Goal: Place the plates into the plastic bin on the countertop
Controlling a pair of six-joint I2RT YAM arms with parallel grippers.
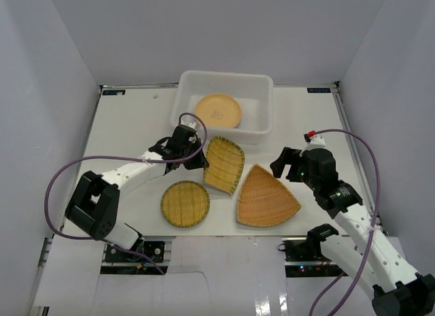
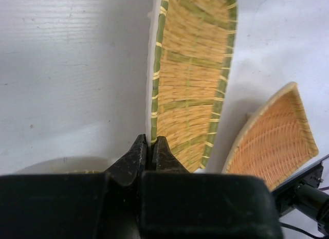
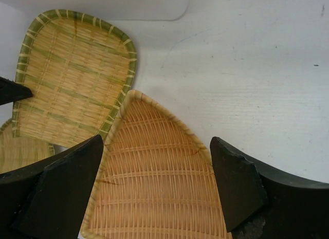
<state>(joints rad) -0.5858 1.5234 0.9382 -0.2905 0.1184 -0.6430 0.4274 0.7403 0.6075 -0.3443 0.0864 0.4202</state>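
Left wrist: left gripper (image 2: pixel 148 147) pinches rectangular tray (image 2: pixel 191 69) rim | right gripper (image 3: pixel 157 164) wide, empty

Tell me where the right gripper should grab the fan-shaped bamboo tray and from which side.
The fan-shaped tray lies flat, so only its thin upturned rim offers a pinch, one finger inside, one outside. Probably take the right straight edge, coming from the right: it is free and nearest the open right gripper, while the left edge crowds the rectangular tray.
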